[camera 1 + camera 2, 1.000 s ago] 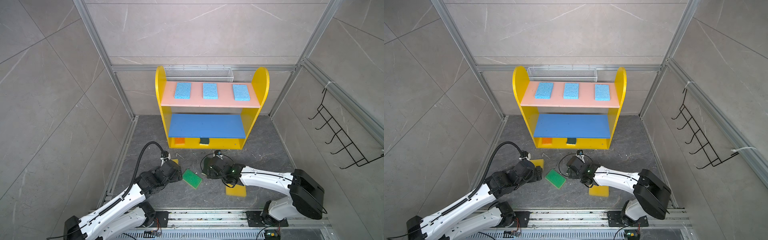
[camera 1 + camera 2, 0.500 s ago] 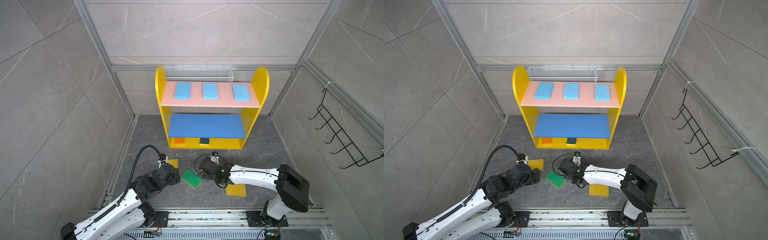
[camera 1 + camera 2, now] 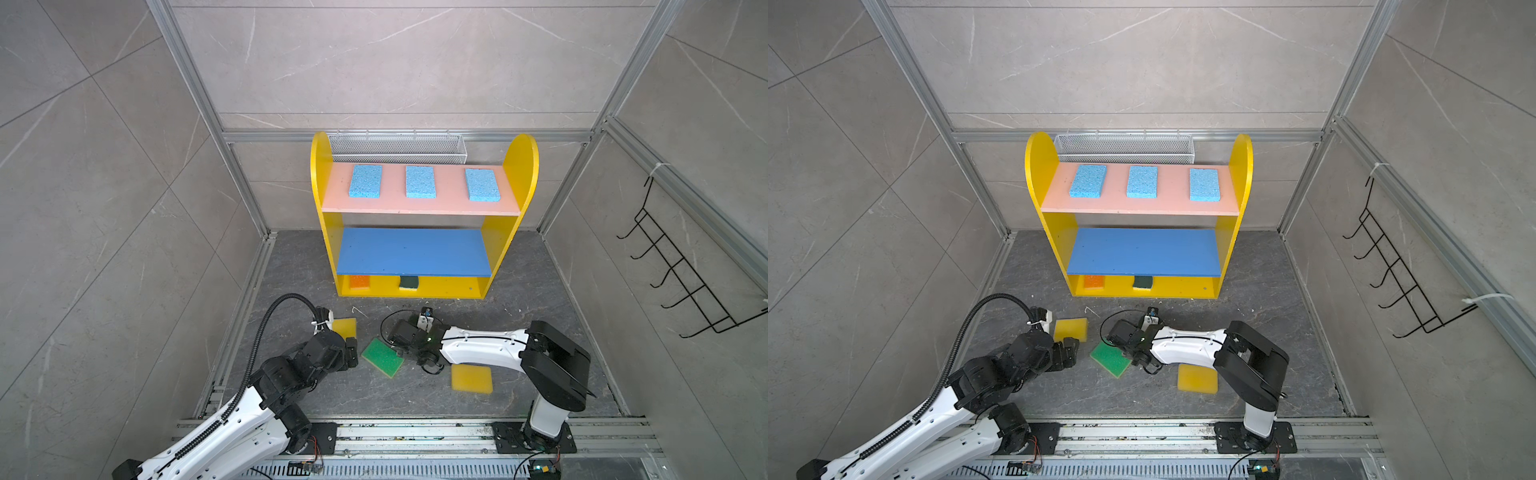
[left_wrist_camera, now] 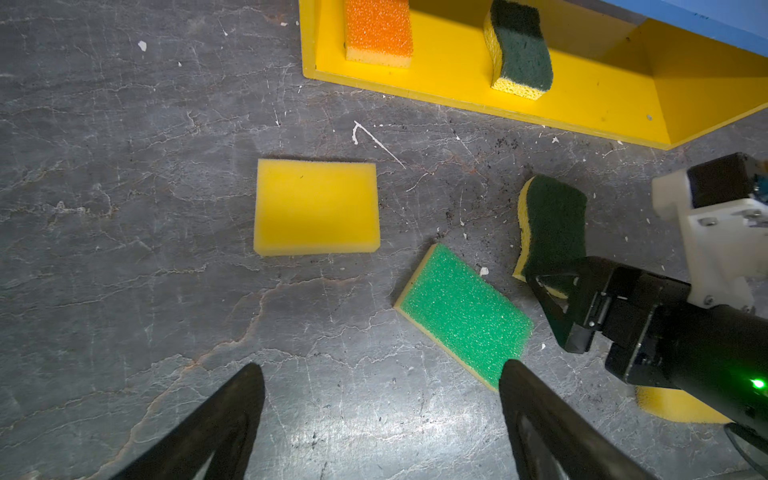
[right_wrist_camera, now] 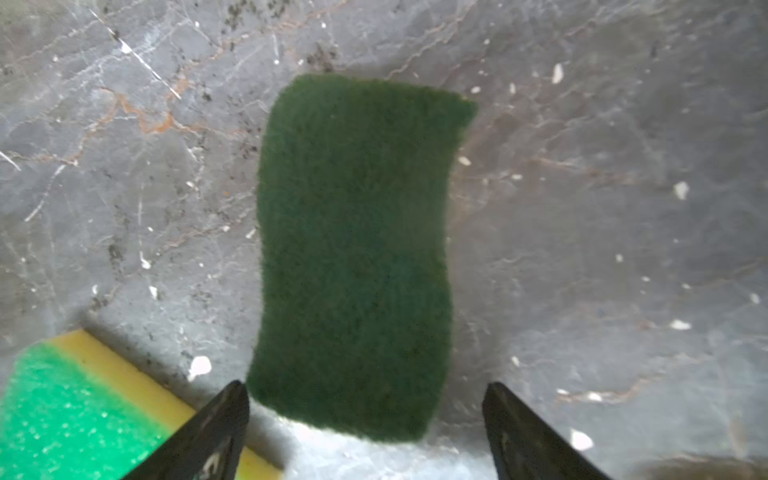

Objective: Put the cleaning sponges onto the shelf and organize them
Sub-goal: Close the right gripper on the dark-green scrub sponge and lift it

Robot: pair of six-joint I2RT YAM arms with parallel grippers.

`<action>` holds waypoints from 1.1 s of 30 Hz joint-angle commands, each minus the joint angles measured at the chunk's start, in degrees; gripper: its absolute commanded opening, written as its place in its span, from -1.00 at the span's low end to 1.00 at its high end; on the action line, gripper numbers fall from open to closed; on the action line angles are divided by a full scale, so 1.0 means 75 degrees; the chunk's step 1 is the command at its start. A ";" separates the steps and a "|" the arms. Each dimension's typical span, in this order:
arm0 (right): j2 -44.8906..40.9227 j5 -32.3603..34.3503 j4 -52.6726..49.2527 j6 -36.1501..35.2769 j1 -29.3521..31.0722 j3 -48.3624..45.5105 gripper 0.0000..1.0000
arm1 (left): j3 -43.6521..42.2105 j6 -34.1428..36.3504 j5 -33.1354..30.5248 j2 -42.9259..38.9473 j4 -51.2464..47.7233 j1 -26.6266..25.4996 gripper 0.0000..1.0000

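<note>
**Both tools spread; four sponges off the shelf**

Nearest, a yellow sponge (image 3: pixel 471 378) lies flat on the worktop, at 4 o'clock of the bright green sponge (image 3: pixel 382 357). L tool (image 4: pixel 380 370) is spread and empty at the green one's 9 o'clock. R tool (image 5: pixel 365 388) is spread, fingers either side of the dark-green scourer (image 5: pixel 357 249), not pinching it. The 2nd yellow sponge (image 3: pixel 345 328) is at 11 o'clock. The shelf (image 3: pixel 521 166) stands at 12. Its bottom tier holds the orange sponge (image 3: pixel 359 281) and the 2nd scourer (image 3: pixel 409 282). The blue sponges (image 3: pixel 420 181) sit on the pink top board.
</note>
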 commanded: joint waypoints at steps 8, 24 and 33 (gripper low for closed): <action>0.0448 0.0058 -0.0367 0.0247 0.0053 0.0469 0.82 | -0.0152 0.0321 -0.0044 -0.0055 0.0179 0.0010 0.83; 0.0527 -0.0011 -0.0272 0.0215 -0.0232 0.0301 0.82 | 0.0030 0.0562 0.0607 0.0350 0.0554 0.0079 0.83; 0.0227 0.0012 -0.0010 -0.0135 -0.0392 -0.0067 0.66 | -0.0092 0.0464 0.0630 0.0425 0.0608 0.0129 0.83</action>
